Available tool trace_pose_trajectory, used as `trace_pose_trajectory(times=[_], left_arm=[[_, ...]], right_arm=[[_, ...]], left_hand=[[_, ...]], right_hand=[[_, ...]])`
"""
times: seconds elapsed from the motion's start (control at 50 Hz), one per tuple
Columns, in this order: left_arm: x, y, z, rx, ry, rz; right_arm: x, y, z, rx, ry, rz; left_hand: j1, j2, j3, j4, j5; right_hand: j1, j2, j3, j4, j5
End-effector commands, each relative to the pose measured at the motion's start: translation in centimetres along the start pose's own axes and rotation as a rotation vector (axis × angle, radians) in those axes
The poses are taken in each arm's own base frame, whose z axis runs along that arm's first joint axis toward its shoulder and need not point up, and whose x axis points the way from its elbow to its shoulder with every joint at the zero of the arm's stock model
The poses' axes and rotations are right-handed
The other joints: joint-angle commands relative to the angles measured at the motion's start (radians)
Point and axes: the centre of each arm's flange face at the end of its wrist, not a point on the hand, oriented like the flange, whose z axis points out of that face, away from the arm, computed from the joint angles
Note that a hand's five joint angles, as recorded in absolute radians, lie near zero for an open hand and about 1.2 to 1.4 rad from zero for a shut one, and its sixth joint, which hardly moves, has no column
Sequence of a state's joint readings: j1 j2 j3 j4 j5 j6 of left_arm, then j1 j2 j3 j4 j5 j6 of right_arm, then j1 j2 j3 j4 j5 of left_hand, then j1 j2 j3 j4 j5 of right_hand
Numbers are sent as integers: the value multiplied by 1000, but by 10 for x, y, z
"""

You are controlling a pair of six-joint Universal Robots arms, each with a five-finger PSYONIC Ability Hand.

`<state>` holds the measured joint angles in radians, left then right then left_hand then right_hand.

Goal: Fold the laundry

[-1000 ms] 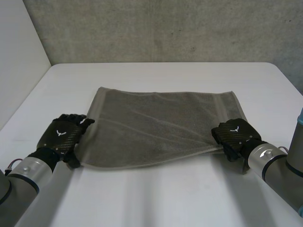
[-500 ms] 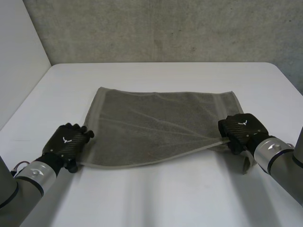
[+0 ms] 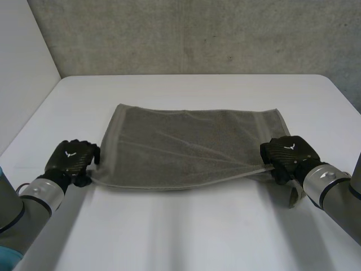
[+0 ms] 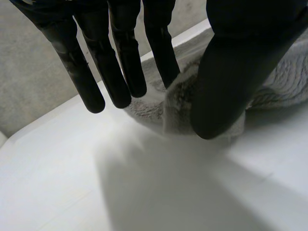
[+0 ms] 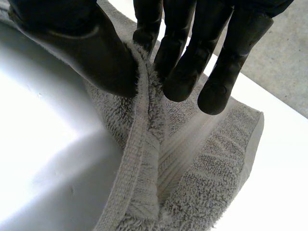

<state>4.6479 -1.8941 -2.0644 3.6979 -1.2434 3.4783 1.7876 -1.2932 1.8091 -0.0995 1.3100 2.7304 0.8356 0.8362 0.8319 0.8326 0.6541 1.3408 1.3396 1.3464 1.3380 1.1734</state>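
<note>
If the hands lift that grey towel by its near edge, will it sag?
Probably: the towel creases between the left hand and right hand, so it looks floppy and its middle would likely sag. Its looped pile looks grippy, so slipping seems unlikely. It looks thick, perhaps weighty for cloth.

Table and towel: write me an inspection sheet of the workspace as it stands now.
Surface: white table, with the towel lying on it.
Job's things: one grey towel, spread out, its near edge drawn between the hands.
Clutter: nothing seen.
Hands: left hand pinches the towel's near left corner between thumb and fingers; right hand pinches the near edge by the right corner.
Cables: nothing seen on the table.
Surroundings: grey concrete wall behind the table; white panel at its left.
</note>
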Motion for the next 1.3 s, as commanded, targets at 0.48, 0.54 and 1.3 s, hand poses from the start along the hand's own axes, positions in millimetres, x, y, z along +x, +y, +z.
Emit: trace_pose_trajectory(times=[0.48, 0.54, 1.3], left_arm=[[-34, -6, -3, -20, -191, -6], [-40, -9, -4, -16, -223, -9], [-54, -43, -21, 61, -260, -78]], right_arm=[[-1, 11, 8, -61, -17, -3], [-2, 15, 9, -88, -29, -21], [35, -3, -16, -199, 19, -276]], left_hand=[[561, 560, 564, 564, 568], [561, 560, 564, 564, 568], [561, 560, 564, 564, 568]], right_hand=[[-507, -506, -512, -504, -514], [-568, -567, -574, -566, -576], [56, 57, 50, 58, 48]])
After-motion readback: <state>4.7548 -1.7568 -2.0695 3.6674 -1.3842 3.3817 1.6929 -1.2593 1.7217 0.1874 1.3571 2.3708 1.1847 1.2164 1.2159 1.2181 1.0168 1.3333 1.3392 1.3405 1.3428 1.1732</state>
